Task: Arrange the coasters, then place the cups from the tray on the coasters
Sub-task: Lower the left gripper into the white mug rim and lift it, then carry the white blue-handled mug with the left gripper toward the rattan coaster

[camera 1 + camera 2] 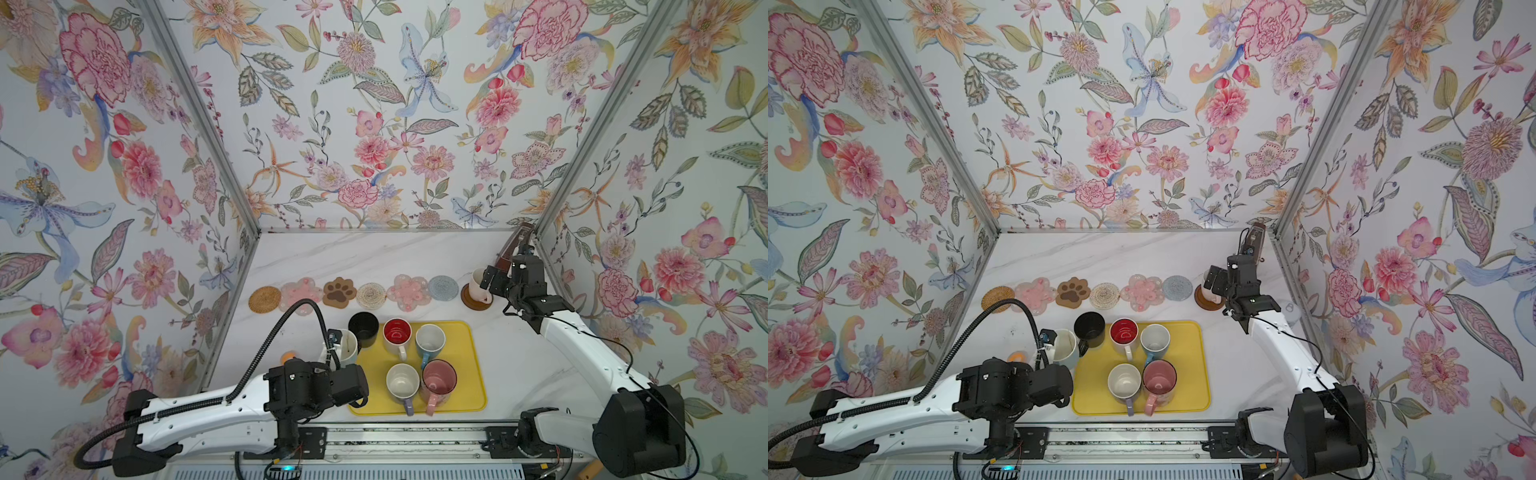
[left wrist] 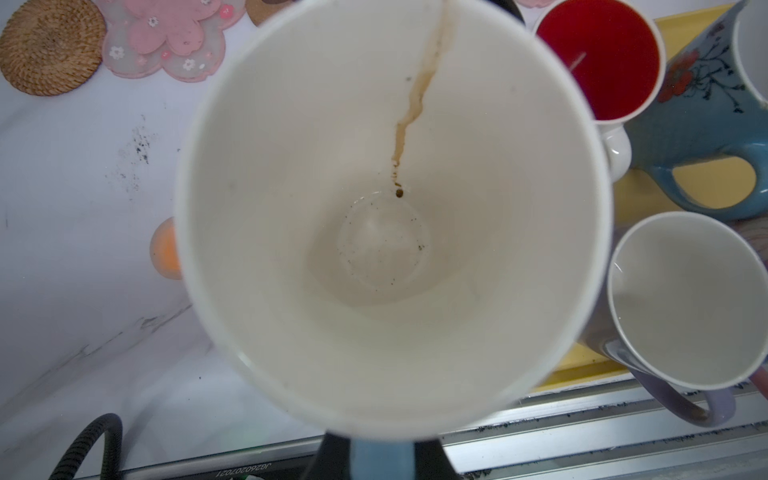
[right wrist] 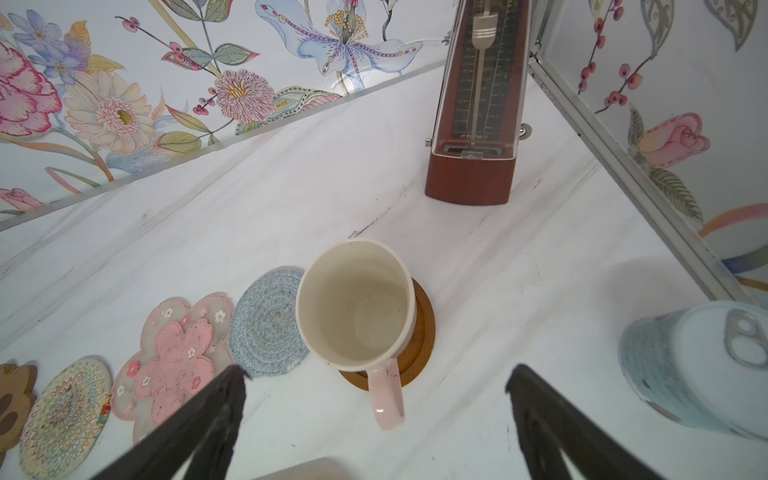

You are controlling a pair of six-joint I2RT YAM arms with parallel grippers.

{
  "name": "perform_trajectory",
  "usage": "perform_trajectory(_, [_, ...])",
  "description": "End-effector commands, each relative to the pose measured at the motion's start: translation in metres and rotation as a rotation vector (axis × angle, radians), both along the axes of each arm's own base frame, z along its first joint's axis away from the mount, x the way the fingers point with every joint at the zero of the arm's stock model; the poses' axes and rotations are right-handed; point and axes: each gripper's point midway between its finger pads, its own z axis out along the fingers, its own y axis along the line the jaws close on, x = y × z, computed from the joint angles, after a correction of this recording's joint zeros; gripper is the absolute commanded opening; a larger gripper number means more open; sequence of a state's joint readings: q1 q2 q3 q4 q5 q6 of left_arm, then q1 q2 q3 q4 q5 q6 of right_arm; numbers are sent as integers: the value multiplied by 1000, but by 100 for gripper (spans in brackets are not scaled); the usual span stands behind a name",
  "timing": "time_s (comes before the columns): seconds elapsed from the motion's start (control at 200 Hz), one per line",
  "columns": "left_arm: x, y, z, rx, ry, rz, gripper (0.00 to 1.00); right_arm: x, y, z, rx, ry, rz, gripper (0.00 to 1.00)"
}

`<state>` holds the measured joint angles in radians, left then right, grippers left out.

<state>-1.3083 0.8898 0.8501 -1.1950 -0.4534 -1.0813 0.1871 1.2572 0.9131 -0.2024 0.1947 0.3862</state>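
Seven coasters line the back of the table, from the tan woven round [image 1: 264, 299] to the dark brown disc [image 1: 473, 303]. A mug with a pink handle [image 3: 357, 307] stands on that disc. My right gripper [image 3: 376, 374] hangs open just in front of it, its handle between the spread fingers and untouched. My left gripper [image 2: 382, 457] is shut on the blue handle of a stained white-inside mug [image 1: 347, 345], held beside the left edge of the yellow tray [image 1: 469, 374]. The black [image 1: 363, 328], red-inside [image 1: 397, 334], blue [image 1: 430, 340], purple-handled [image 1: 402, 384] and pink [image 1: 438, 380] cups stand on the tray.
A brown metronome [image 3: 478, 104] stands in the back right corner. A pale lidded jar [image 3: 698, 365] sits by the right wall. A small orange object [image 1: 286, 358] lies left of the held mug. A metal rail [image 1: 407, 440] runs along the front edge.
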Motion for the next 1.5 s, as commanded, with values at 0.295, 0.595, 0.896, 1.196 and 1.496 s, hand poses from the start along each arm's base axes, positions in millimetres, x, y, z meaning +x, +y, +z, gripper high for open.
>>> perform_trajectory(0.295, [84, 37, 52, -42, -234, 287, 0, -3, -2, -2, 13, -11, 1, 99])
perform_trajectory(0.595, [160, 93, 35, -34, -223, 502, 0, -8, 1, -1, 28, -2, 17, 99])
perform_trajectory(0.896, [208, 167, 18, 86, -192, 675, 0, -16, 4, 6, 46, -4, 38, 99])
perform_trajectory(1.196, [248, 208, 8, 72, -231, 756, 0, -17, 3, 12, 40, -14, 41, 99])
perform_trajectory(1.496, [275, 239, -4, 118, -226, 760, 0, -16, 3, 11, 38, -10, 41, 99])
